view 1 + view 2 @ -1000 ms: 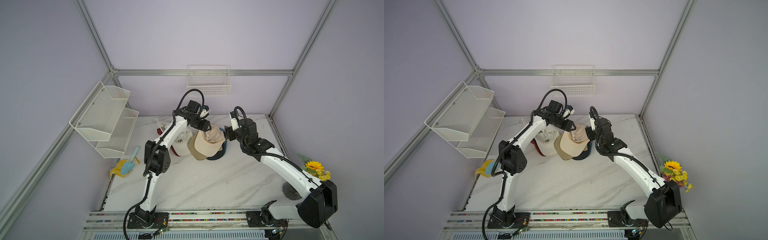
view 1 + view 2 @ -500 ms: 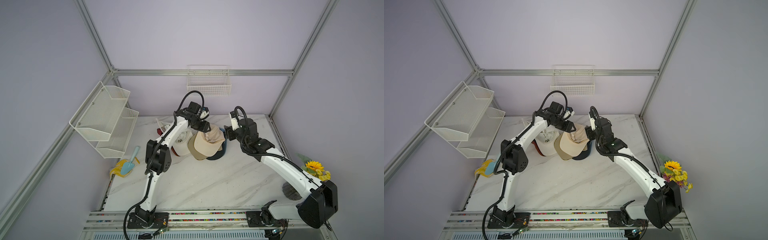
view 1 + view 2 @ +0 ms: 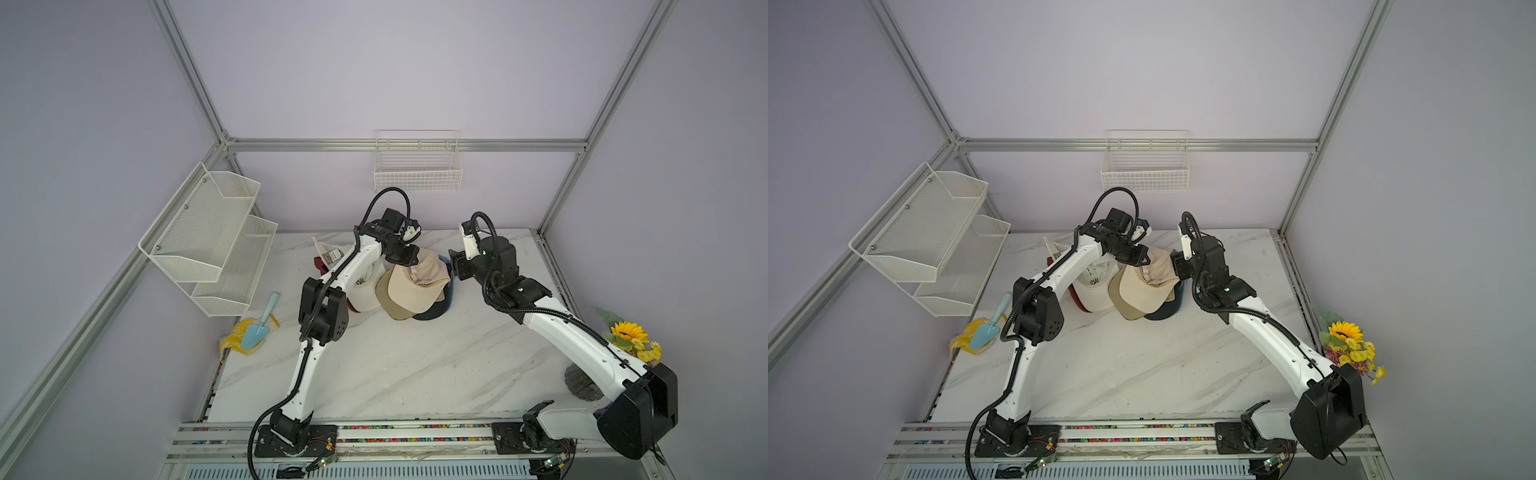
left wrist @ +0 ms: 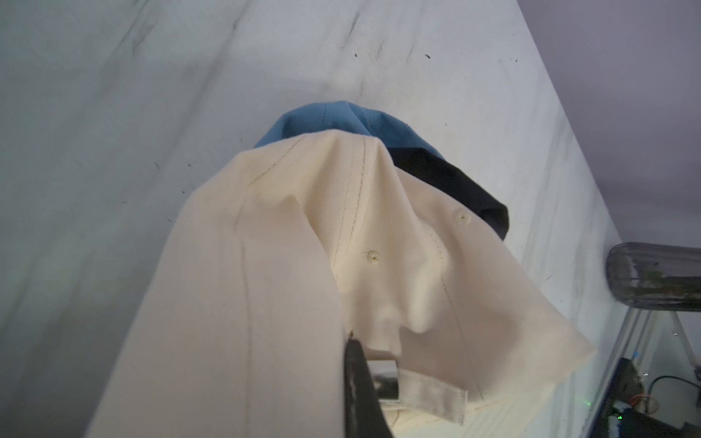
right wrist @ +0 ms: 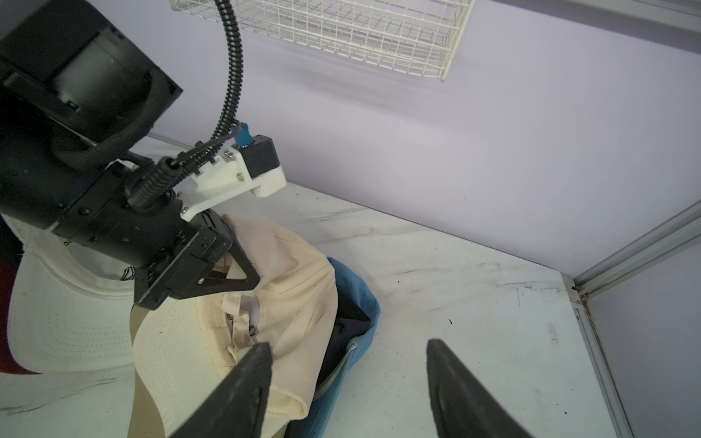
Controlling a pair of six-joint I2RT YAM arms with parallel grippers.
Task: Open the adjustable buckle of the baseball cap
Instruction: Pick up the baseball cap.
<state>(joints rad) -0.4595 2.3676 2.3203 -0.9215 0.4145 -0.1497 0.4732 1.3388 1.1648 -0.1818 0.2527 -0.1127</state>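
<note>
As both top views show, the cream cap [image 3: 415,286] lies on other caps [image 3: 365,293] by the worktop's [image 3: 395,365] back edge, the left gripper [image 3: 412,261] at its rear. Left wrist: its finger [image 4: 358,379] is clenched on the fabric beside the metal buckle [image 4: 385,375]. Right wrist: the right gripper [image 5: 349,347] hangs spread, empty.

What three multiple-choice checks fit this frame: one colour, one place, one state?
1. The trowel is: A light blue; B red; C black.
2. The beige cap lies over: A the trowel; B a blue cap; C a red book.
3. The left gripper is: A wide open; B shut on the trowel; C shut on the beige cap.
Answers: A, its blade and handle look pale blue; B, blue fabric shows beneath it in both wrist views; C, its jaws meet on the cap's rear edge.
</note>
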